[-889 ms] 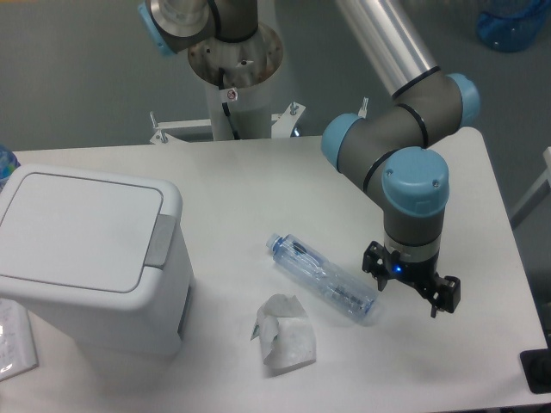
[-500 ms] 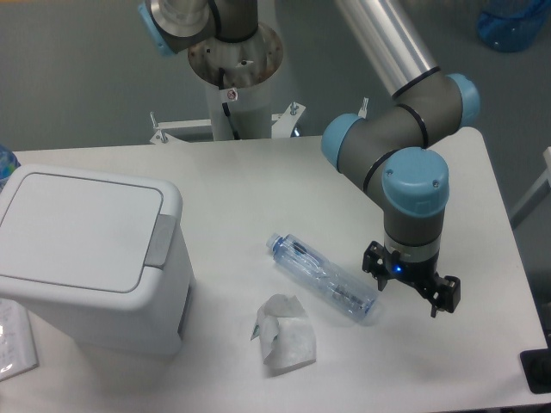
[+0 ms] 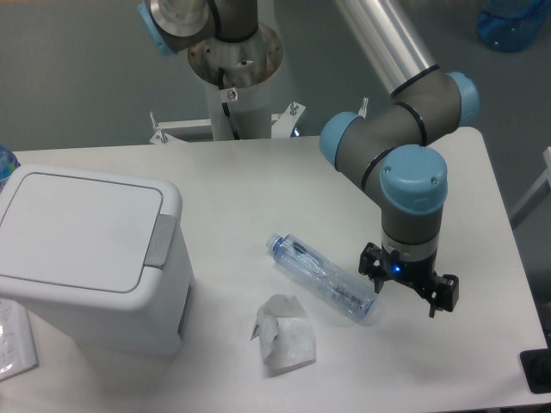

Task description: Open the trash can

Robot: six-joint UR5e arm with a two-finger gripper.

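Observation:
The trash can [image 3: 86, 258] is a large white boxy bin at the table's left. Its flat lid is down, and the grey push tab [image 3: 160, 240] sits on the lid's right edge. My gripper [image 3: 408, 291] hangs from the arm at the right of the table, far from the bin. Its two black fingers are spread apart and hold nothing. It hovers just right of a clear plastic bottle's end.
A clear plastic bottle [image 3: 322, 277] lies diagonally at the table's middle. Crumpled white paper [image 3: 284, 334] lies in front of it. A clear bag [image 3: 13, 340] lies at the left front edge. The arm's base column [image 3: 232, 77] stands behind the table.
The gripper and wrist have shifted very slightly to the left. The bin, bottle and paper have not moved.

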